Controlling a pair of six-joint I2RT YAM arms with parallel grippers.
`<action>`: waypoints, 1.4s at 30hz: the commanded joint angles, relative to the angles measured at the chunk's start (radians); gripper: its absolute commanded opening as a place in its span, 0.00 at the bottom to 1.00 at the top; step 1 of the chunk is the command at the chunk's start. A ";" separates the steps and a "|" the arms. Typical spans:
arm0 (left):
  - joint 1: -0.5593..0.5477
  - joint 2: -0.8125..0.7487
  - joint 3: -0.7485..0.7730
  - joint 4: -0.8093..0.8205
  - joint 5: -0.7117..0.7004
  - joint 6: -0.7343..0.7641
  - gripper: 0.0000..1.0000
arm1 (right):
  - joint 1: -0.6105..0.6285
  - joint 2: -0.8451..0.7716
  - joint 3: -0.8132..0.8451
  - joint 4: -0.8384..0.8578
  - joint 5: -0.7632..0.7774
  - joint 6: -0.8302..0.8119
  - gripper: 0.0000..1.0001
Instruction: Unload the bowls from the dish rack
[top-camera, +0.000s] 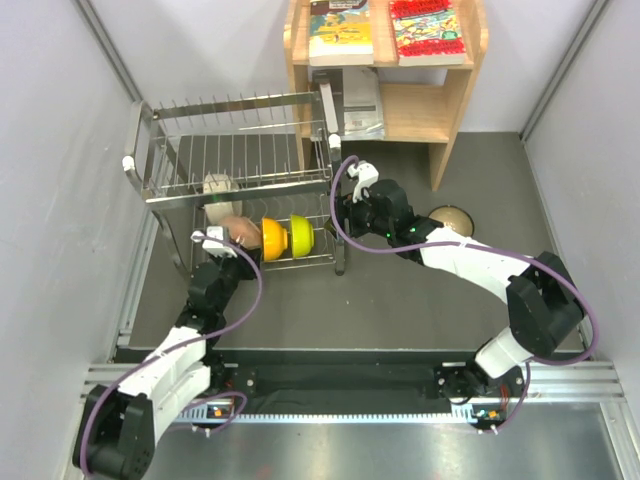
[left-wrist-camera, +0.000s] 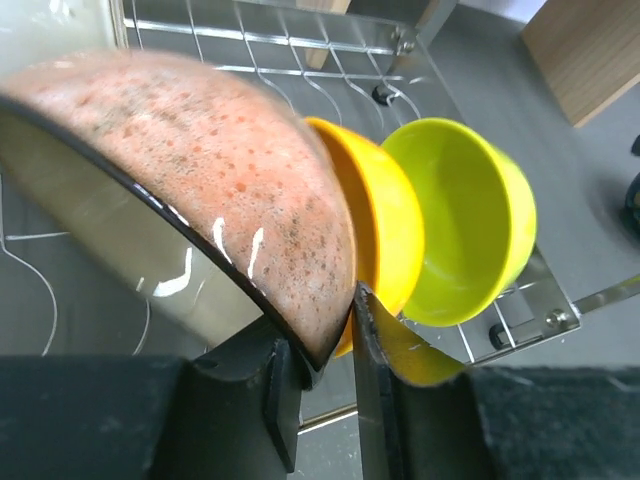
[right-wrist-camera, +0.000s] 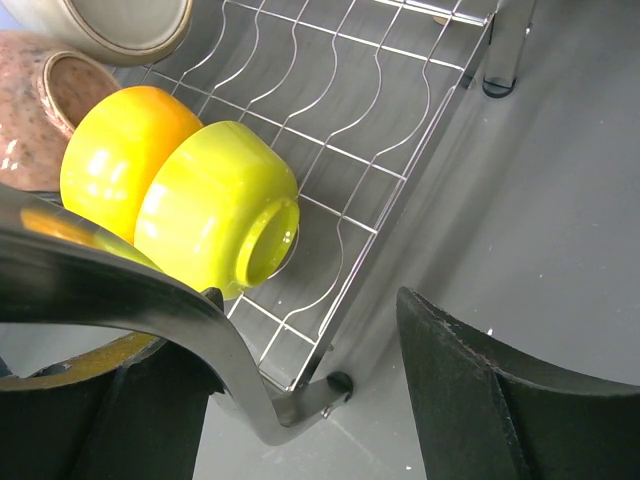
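Three bowls are sitting on edge in a row on the lower tier of the dish rack (top-camera: 240, 105), left of center in the top view: pinkish-brown bowl (left-wrist-camera: 200, 170), orange bowl (left-wrist-camera: 385, 230), yellow-green bowl (left-wrist-camera: 460, 220). The left tool (left-wrist-camera: 325, 320) is pinching the pinkish-brown bowl's rim. The right tool (right-wrist-camera: 305, 300) is hanging spread wide at the rack's right end, gripping nothing. A cream bowl (top-camera: 218, 185) is sitting just above the row.

Light: bright, even, from above.
Shadows: soft, under the dish rack (top-camera: 240, 170) on the dark table (top-camera: 400, 300).
Glare: white streaks on the pinkish-brown bowl (left-wrist-camera: 200, 170).
Blur: that bowl's near rim, close to the lens.
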 joint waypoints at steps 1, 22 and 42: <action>0.002 -0.059 -0.008 0.009 -0.038 -0.001 0.08 | -0.055 0.011 0.030 -0.029 0.095 -0.014 0.69; -0.001 -0.079 0.177 -0.255 -0.187 0.018 0.00 | -0.055 -0.035 -0.007 -0.014 0.109 0.007 0.69; -0.196 0.104 0.495 -0.473 -0.394 0.148 0.00 | -0.054 -0.152 -0.023 -0.047 0.175 0.007 0.71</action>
